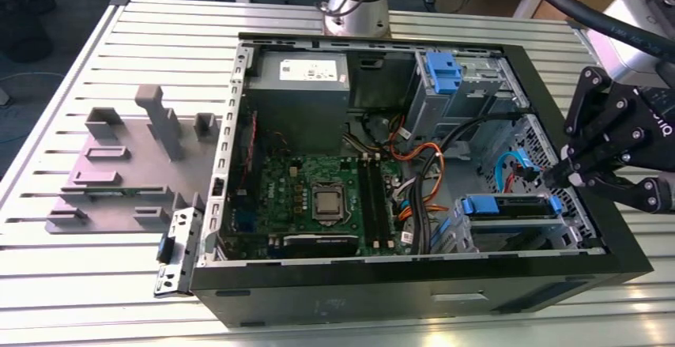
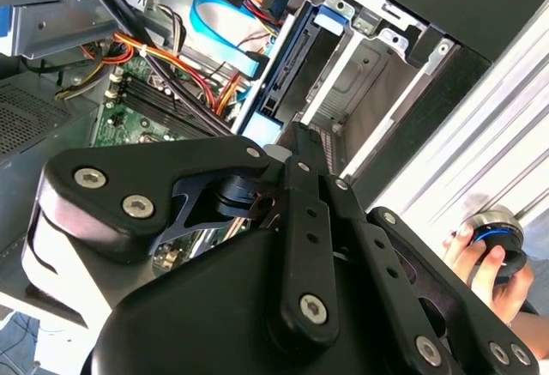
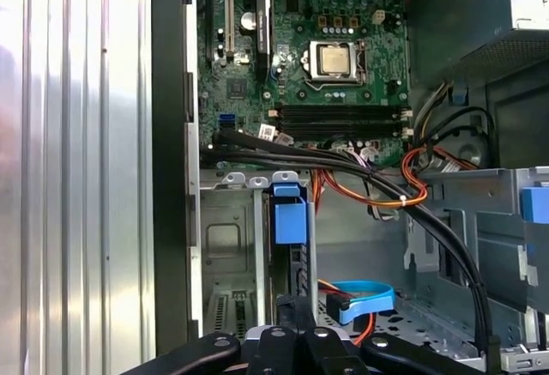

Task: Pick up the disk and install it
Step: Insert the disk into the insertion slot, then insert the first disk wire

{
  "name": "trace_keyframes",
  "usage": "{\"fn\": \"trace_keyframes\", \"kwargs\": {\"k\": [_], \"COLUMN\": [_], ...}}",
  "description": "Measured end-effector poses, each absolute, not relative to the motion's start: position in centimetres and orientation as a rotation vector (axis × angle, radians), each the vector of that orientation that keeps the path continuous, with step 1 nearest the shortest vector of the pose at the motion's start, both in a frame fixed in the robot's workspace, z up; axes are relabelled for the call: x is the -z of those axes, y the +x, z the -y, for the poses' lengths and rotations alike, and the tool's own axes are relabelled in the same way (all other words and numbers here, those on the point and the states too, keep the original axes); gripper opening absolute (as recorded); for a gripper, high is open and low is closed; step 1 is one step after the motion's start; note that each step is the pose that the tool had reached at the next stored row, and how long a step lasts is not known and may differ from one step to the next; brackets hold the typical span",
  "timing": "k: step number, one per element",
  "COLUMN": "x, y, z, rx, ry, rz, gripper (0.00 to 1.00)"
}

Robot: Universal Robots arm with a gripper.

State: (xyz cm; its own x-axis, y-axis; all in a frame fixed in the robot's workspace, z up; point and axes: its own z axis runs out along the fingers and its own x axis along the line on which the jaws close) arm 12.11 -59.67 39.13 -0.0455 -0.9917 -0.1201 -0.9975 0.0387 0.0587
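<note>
The disk (image 1: 507,209) sits in the lower drive cage at the case's corner on the exterior view's right, its blue carrier rails showing. In both wrist views I see the disk (image 2: 279,83) (image 3: 290,220) edge-on in a slot of the cage. My black gripper (image 1: 556,179) hangs over that corner of the case, fingers shut together and pointing at the disk's outer end. In the first wrist view the gripper (image 2: 300,135) (image 3: 296,306) tips lie right at that end. Whether they press on it I cannot tell.
The open computer case (image 1: 422,280) lies on a slatted metal table (image 1: 106,299). Inside are the motherboard (image 1: 316,197), a grey power-supply box (image 1: 300,86), cable bundles (image 1: 422,165) and an upper bay (image 1: 443,70). A grey plastic stand (image 1: 116,173) is beside it. A person's hand (image 2: 472,251) holds a round device.
</note>
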Motion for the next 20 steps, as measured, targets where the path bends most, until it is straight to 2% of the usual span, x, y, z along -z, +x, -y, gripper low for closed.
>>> {"fn": "trace_keyframes", "kwargs": {"k": [20], "x": [-38.43], "y": [12.56], "z": [59.66], "rx": [-0.196], "ry": [-2.138], "rz": [-2.231], "gripper": [0.11]}}
